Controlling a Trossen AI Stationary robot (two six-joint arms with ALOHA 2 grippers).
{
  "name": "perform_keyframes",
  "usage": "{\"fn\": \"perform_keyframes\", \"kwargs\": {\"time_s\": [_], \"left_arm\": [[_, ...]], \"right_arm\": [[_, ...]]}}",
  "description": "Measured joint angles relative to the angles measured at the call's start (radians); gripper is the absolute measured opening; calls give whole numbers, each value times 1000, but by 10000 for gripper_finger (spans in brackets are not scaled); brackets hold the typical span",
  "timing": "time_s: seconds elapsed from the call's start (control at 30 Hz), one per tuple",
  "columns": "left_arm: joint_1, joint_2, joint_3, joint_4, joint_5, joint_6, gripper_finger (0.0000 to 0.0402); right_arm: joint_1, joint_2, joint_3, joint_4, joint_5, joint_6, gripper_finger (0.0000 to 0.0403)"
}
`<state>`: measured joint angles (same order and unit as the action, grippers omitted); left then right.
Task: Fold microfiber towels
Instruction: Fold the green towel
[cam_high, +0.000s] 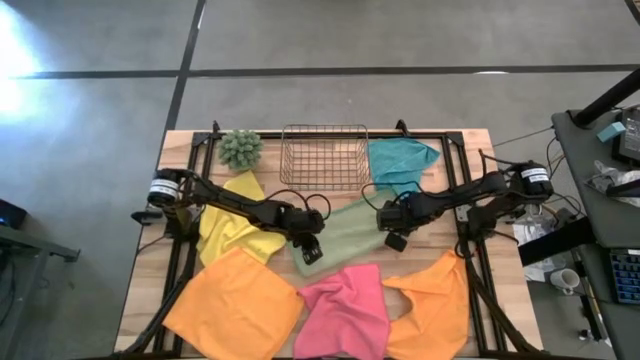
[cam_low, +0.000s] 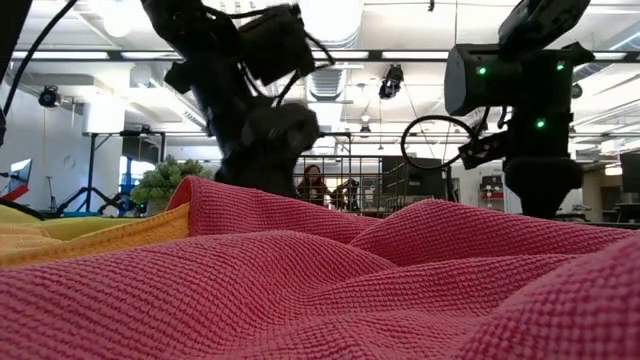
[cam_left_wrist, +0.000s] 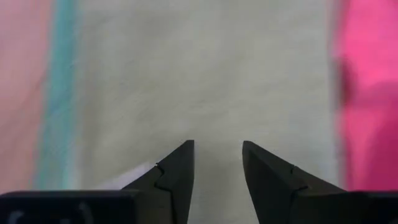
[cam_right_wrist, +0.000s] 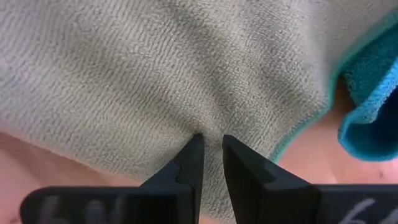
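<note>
From above, the sage green towel (cam_high: 345, 232) lay mid-table, the left gripper (cam_high: 311, 250) at its near-left corner, the right gripper (cam_high: 392, 238) on its right edge. The left wrist view showed parted, empty fingers; the right wrist view, narrowly parted, empty fingers over cloth. Both should pinch before they lift evenly.

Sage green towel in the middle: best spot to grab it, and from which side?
Grip the sage green towel at an edge or corner, from straight above. It lies flat on the table, so only a pinched-up fold gives purchase. The right gripper is empty, just over the cloth near the teal-trimmed edge; the left gripper hovers open over the other end. Probably take matching corners.
</note>
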<state>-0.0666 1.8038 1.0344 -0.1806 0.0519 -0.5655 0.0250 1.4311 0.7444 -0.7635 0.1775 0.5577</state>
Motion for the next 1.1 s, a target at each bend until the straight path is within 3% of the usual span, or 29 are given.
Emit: {"fn": "perform_keyframes", "kwargs": {"time_s": [0.23, 0.47, 0.7, 0.93, 1.1], "left_arm": [[0, -4, 0, 71, 62, 68, 120], [0, -88, 6, -122, 37, 241, 120], [0, -240, 6, -339, -16, 484, 120], [0, -406, -18, -501, -132, 769, 120], [0, -491, -74, -501, -137, 874, 120]], "right_arm": [[-22, -24, 0, 4, 32, -43, 53], [15, -175, 1, 13, 2, -4, 53], [125, -303, 39, 72, 6, 27, 54], [273, -249, 172, 77, 72, 71, 54], [377, -126, 307, 90, 213, 111, 54]]}}
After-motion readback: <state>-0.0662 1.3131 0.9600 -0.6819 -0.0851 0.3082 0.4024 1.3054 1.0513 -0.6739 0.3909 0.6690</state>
